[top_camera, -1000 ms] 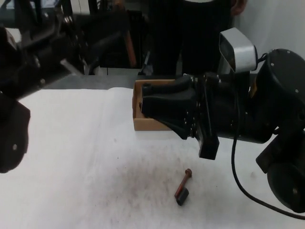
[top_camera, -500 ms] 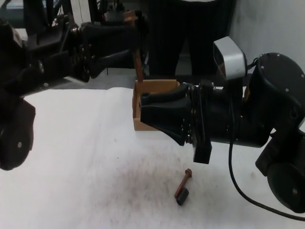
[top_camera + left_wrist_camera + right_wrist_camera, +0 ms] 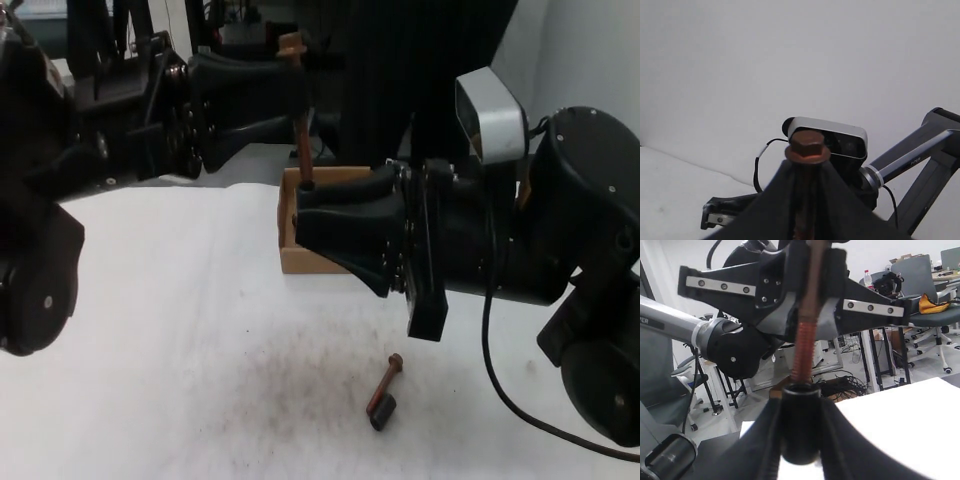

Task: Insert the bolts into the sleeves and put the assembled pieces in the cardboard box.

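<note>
Now, left gripper [image 3: 293, 100]: up off the bench at about 11 o'clock from the cardboard box, fingers clamped on the shank of a bolt just under its head.
Bolt [image 3: 303, 150]: upright with a slight tilt, hexagonal head on top. Its threaded end points down, toward 6 o'clock, and meets the mouth of the sleeve. How deep it sits cannot be told.
Sleeve [image 3: 801, 425]: dark and short, with its open end up under the bolt. It is pinched between the right gripper's fingers, above the left wall of the box.
Cardboard box [image 3: 315, 262]: on the white bench [image 3: 150, 300] toward 12 o'clock, partly hidden by the right arm.
Right gripper [image 3: 302, 212]: closed on the sleeve and well above the box rim. Its arm stretches away toward 3 o'clock.
Assembled piece [image 3: 383, 392]: a bolt already through a dark sleeve. It lies flat on the bench at 5 o'clock from the box, well apart from it, with the head end toward 12 o'clock.
Dark smudge [image 3: 290, 390]: on the bench cover, at 9 o'clock from the assembled piece.
</note>
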`<state>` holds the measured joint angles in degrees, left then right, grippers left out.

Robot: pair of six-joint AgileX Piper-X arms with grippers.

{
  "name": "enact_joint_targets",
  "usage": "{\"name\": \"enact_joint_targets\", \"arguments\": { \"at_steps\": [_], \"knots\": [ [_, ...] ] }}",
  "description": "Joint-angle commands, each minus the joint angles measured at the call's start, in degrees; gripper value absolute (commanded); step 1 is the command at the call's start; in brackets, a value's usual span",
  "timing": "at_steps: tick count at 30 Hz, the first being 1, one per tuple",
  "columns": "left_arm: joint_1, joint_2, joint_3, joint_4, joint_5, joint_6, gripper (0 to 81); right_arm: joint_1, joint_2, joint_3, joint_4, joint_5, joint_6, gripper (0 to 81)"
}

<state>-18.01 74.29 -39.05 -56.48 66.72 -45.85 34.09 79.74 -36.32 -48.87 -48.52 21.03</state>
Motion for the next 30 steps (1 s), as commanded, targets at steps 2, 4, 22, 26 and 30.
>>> {"name": "enact_joint_targets", "arguments": {
  "at_steps": [2, 4, 22, 26, 30],
  "knots": [
    [-0.3, -0.2, -0.5, 1.3, 0.1, 1.0, 0.3, 0.1, -0.8, 0.1, -1.1, 0.2, 0.5, 0.8],
    [-0.3, -0.2, -0.5, 3.4, 0.1, 3.0, 0.3, 0.1, -1.0, 0.1, -1.1, 0.2, 0.5, 0.8],
    [-0.3, -0.2, -0.5, 8.3, 2.0, 6.9, 0.3, 0.1, -2.7, -2.9, -1.2, 0.2, 6.0, 0.8],
    [-0.5, -0.4, -0.5, 8.3, 2.5, 6.9, 0.3, 0.1, -2.7, -5.3, -1.1, 0.2, 6.5, 0.8],
    [-1.1, -0.6, -0.5, 7.8, 2.4, 6.9, 0.3, 0.1, -2.7, -7.2, 0.3, 0.2, 7.7, 0.8]
  ]
}}
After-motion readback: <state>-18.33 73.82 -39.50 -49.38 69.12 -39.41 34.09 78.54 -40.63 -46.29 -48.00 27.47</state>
